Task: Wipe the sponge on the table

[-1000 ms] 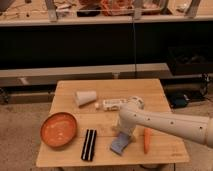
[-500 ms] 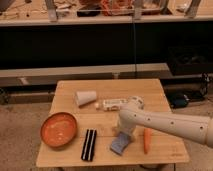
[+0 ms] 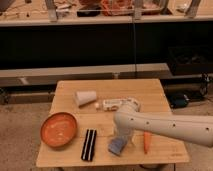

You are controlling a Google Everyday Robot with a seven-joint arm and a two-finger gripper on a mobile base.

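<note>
The end effector (image 3: 121, 140) is down at the near edge of the counter (image 3: 150, 90), right over the blue-grey sponge (image 3: 116, 147). The white arm (image 3: 165, 125) reaches in from the right and bends down onto it. I cannot tell whether the end effector is open, closed, or gripping the sponge, because the wrist hides that spot.

The sponge lies flat on the planks between the black ribbed block (image 3: 89, 145) on its left and the carrot (image 3: 147, 141) on its right. I judge this to be the contact stage of the wipe, with the tool at the sponge. The next move calls for steady downward pressure and a sideways stroke short enough to miss both neighbours.

Compared with half a second ago, the arm and sponge have shifted to the left and toward the near edge, but no clear stroke shows.
</note>
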